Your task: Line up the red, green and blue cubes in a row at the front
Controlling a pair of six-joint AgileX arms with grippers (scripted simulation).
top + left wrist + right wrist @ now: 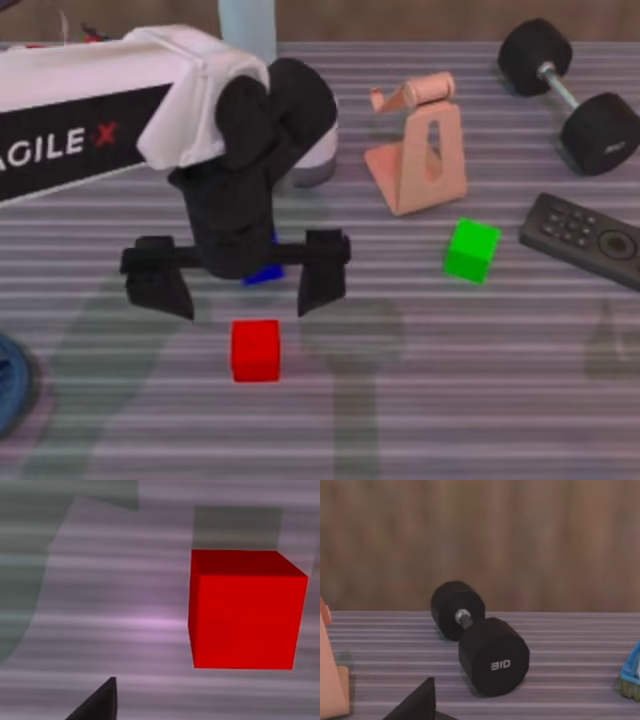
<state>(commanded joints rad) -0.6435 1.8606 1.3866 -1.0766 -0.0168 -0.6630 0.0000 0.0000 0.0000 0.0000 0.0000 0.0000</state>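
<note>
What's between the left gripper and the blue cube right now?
Nothing visible. The left gripper hangs open right over the blue cube, mostly hiding it; the red cube sits apart, nearer the front, clear of both fingers.

The worktop has a cloth with thin grey and purple stripes (soft dark shadows lie on it). Behind its far edge stands a brown wooden wall.

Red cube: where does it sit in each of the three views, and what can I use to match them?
Top view: red cube on the striped table, lower middle, just ahead of the open left gripper.
Left wrist view: it fills the frame's right half, standing free.
Right wrist view: not in it.
Shared landmark: the striped tabletop; the dumbbell links top and right wrist views.
</note>
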